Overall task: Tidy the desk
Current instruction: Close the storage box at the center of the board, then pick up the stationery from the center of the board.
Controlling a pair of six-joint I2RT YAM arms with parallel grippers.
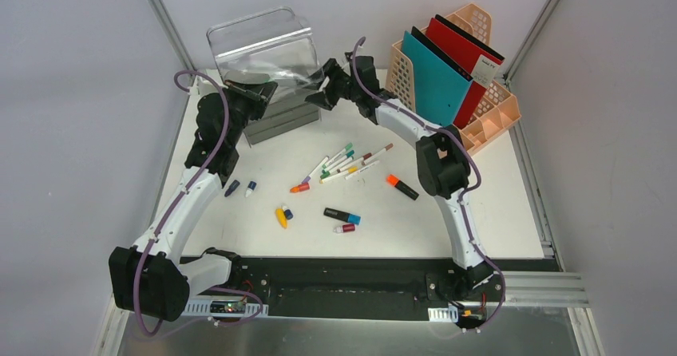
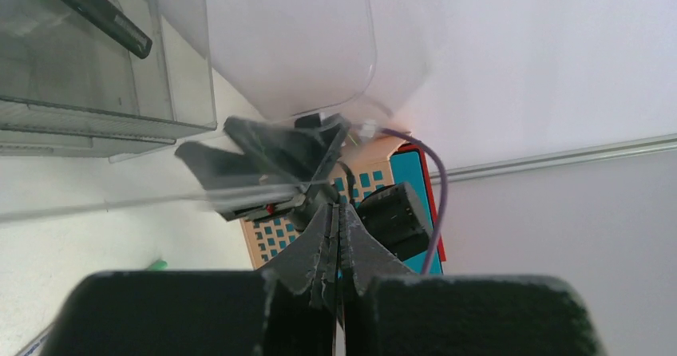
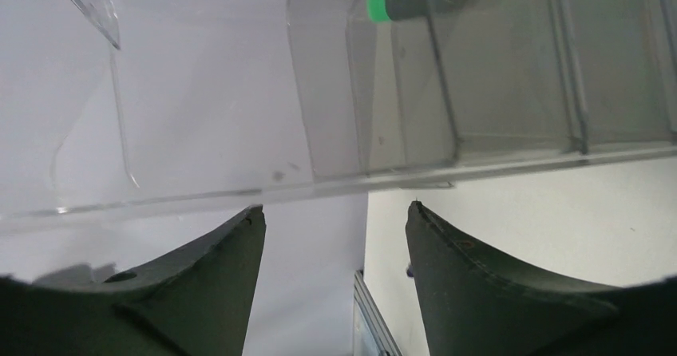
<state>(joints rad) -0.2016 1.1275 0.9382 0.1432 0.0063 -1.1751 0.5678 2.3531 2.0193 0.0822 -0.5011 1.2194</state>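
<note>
Looking for writing, you get little: the one label (image 1: 485, 70) is a white tag on the red folder (image 1: 467, 45), and its print is too small to read. Any print on the pens (image 1: 343, 164) is also too small to make out.

Your desk (image 1: 495, 212) is a flat white rectangle between grey walls, with a black and aluminium rail (image 1: 359, 280) along its near edge where both arms are bolted. The pens lie scattered across its middle, and an orange highlighter (image 1: 401, 187) lies just right of them. A peach file rack (image 1: 495, 116) stands in the far right corner, holding the red folder and a teal folder (image 1: 435, 81).

In the far left corner a grey drawer box (image 1: 279, 120) sits under a raised clear lid (image 1: 259, 49), with a green pen (image 2: 88, 1) inside.

Your left gripper (image 2: 335, 212) has its jaws pressed together at the lid's edge; you cannot tell whether it pinches the plastic. Your right gripper (image 3: 335, 212) stands wide, with nothing between its fingers and the clear edge just beyond its tips.
</note>
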